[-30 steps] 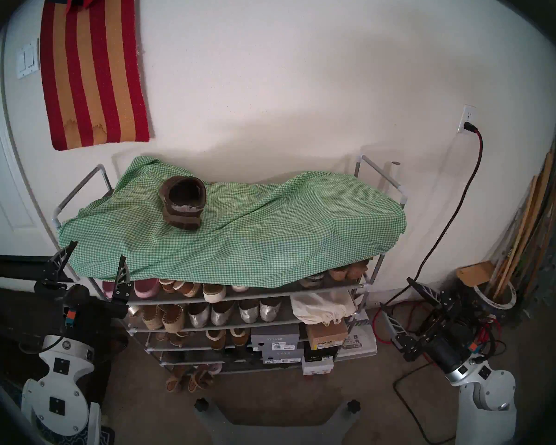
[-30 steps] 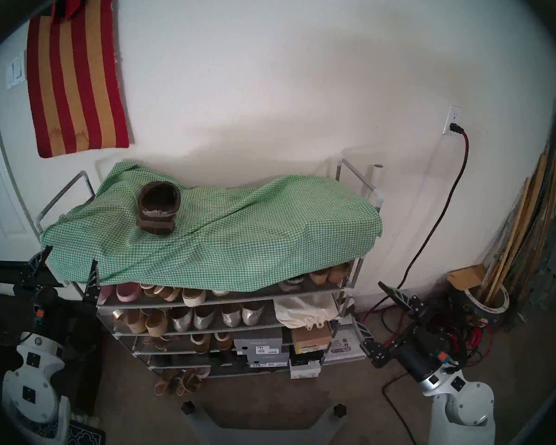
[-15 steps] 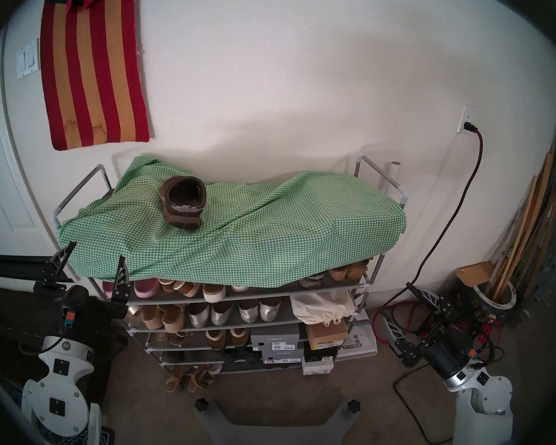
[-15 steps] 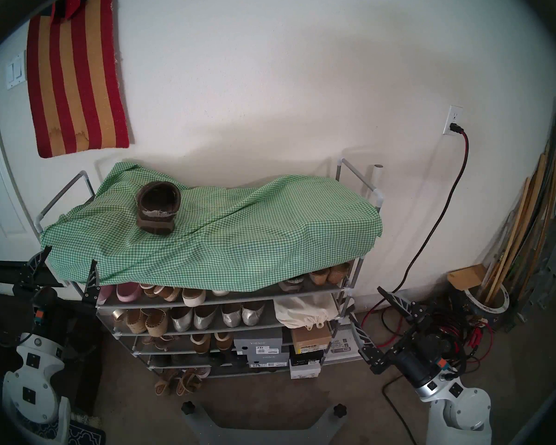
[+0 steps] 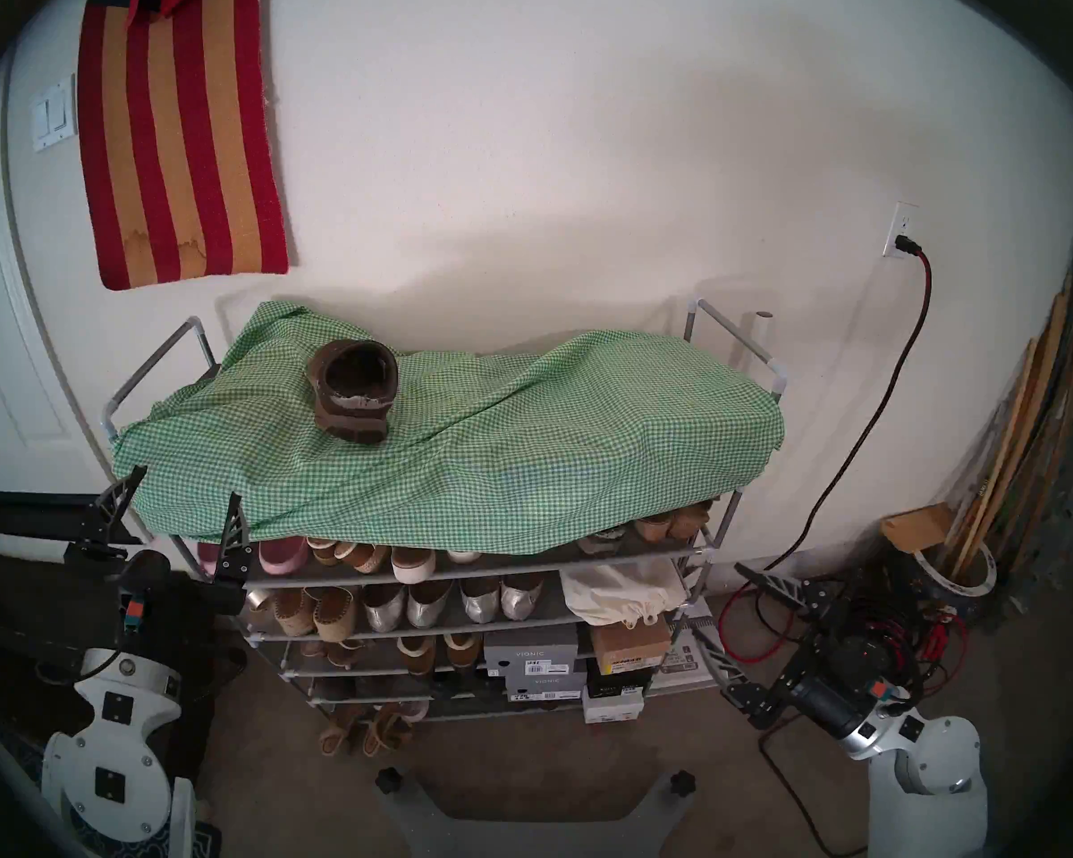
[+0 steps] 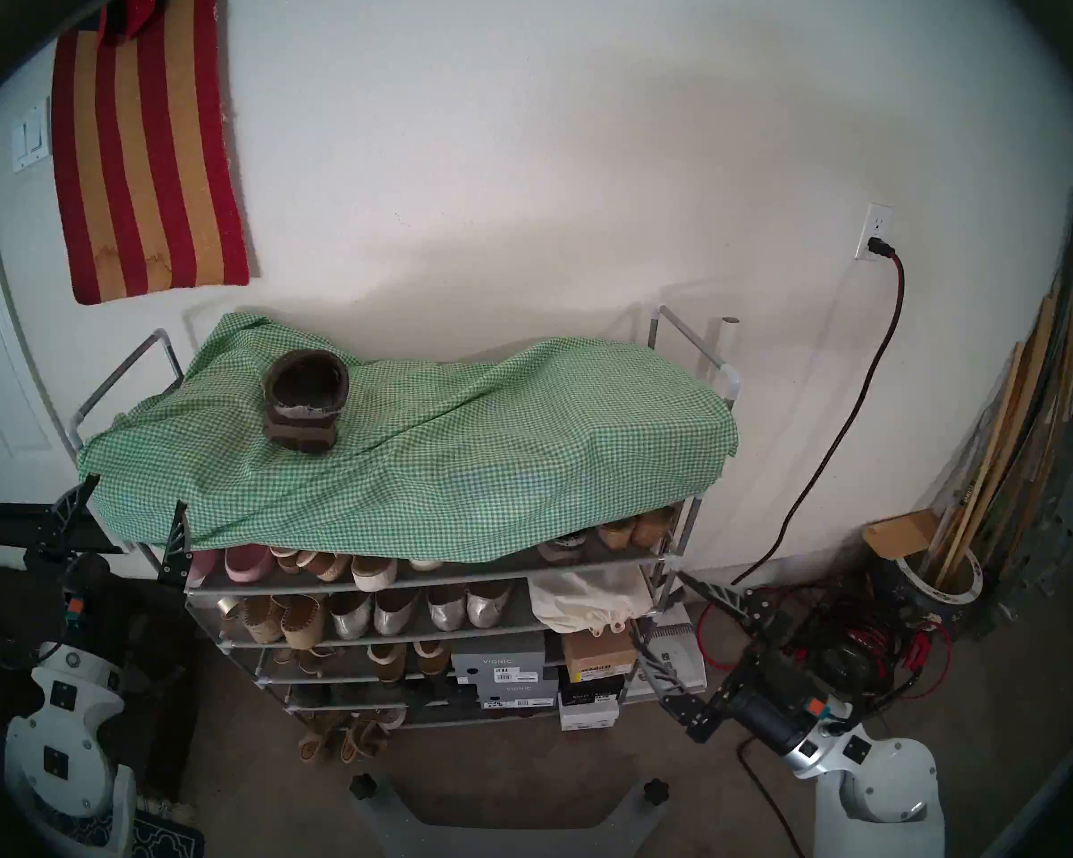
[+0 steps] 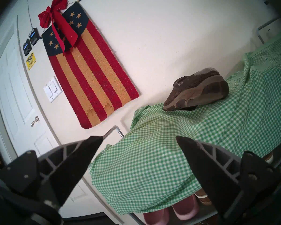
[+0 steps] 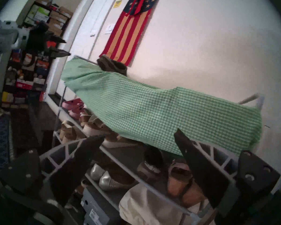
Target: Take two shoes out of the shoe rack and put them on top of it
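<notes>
One dark brown clog (image 5: 353, 398) stands on the green-white gingham cloth (image 5: 521, 442) at the top left of the grey shoe rack (image 5: 460, 575); it also shows in the left wrist view (image 7: 196, 93) and the right wrist view (image 8: 112, 66). A second brown clog with pale trim (image 8: 150, 169) sits on the upper shelf under the cloth's right end (image 5: 605, 540). My left gripper (image 5: 188, 484) is open and empty at the rack's front left corner (image 7: 139, 137). My right gripper (image 5: 717, 598) is open and empty beside the rack's right posts, facing the shelves (image 8: 139, 133).
Silver flats (image 5: 453, 600), tan espadrilles (image 5: 317, 609), a white cloth bag (image 5: 621, 590) and shoe boxes (image 5: 531, 646) fill the lower shelves. Red and black cables (image 5: 751, 646) lie on the floor at the right. Wooden sticks (image 5: 1017, 442) lean in the right corner.
My right arm has swung left and down toward the rack's right side, and its gripper has turned to face the shelves. The left arm and the clog on top have not moved.
</notes>
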Robot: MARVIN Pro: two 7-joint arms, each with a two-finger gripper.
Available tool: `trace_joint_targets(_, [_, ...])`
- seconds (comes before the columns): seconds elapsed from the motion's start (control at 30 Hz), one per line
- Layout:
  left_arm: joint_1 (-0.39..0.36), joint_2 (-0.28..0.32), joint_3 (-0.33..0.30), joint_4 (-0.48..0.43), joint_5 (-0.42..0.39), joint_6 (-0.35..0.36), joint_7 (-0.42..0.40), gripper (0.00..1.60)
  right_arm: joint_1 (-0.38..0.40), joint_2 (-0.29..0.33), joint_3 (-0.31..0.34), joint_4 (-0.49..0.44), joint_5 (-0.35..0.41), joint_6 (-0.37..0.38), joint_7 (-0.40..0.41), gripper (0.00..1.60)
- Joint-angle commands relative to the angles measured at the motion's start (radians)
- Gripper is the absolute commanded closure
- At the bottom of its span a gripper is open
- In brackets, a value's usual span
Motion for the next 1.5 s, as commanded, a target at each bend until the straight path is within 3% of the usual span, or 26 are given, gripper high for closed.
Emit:
trace_joint_targets(0.0, [0.005,0.002,-0.002,-0.009,0.0,0.0,-0.004,0.0,-0.001,0.026,-0.065,0.002,-0.079,-0.037,0.05,0.0])
trace_joint_targets(0.37, [0.005,0.001,-0.003,-0.009,0.0,0.0,-0.006,0.0,0.088,0.012,-0.114,0.069,-0.295,-0.12,0.028,0.0])
trace_joint_targets(0.73, [0.004,-0.001,-0.003,-0.009,0.0,-0.001,-0.007,0.0,0.198,-0.019,-0.145,0.132,-0.491,-0.124,-0.036,0.0])
trace_joint_targets(1.47, [0.003,-0.003,-0.004,-0.009,0.001,-0.001,-0.011,0.0,0.352,-0.035,-0.177,0.221,-0.609,-0.079,-0.083,0.0])
